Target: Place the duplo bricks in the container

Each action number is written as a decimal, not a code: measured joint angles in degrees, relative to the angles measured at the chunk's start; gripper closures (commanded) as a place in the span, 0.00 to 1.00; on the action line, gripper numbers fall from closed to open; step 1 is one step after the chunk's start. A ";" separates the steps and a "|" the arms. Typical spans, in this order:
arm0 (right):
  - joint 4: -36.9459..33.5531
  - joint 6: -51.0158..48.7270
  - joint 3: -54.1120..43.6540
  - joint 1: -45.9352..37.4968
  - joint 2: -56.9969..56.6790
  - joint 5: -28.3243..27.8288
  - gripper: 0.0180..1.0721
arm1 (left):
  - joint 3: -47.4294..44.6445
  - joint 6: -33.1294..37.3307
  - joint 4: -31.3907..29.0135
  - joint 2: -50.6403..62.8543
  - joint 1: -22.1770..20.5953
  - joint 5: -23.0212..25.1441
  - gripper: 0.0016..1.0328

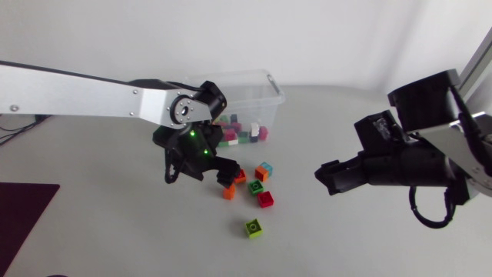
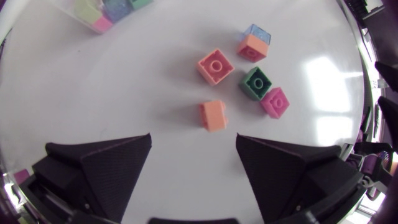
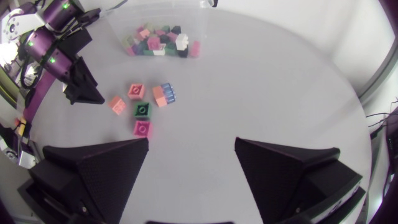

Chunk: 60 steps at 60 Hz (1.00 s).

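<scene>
Low over the counter (image 2: pixel 93 93), the left gripper (image 2: pixel 193 135) hangs wide open, orange brick (image 2: pixel 213 116) just ahead of its tips, container (image 1: pixel 257 91) nearby. Picking step, I'd say: descend, straddle, close.

Bright, even light, soft shadows under bricks (image 1: pixel 265 199), glare on table (image 2: pixel 323 68) — fisheye-bent wrist edges
</scene>
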 measured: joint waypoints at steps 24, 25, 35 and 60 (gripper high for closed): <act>1.86 1.51 0.00 1.79 7.08 0.17 0.05 | 6.80 -3.41 0.57 9.73 -2.21 -0.28 0.26; 2.08 1.53 0.00 1.97 7.37 0.39 0.05 | 6.97 -3.43 0.66 10.03 -2.21 -0.33 0.26; 3.39 1.97 0.00 4.98 9.73 2.34 0.05 | 7.72 -4.76 0.90 12.87 -2.25 -1.79 0.38; 5.95 2.58 0.59 9.77 17.11 3.72 0.09 | 7.87 -6.01 1.07 13.40 -3.28 -3.74 0.69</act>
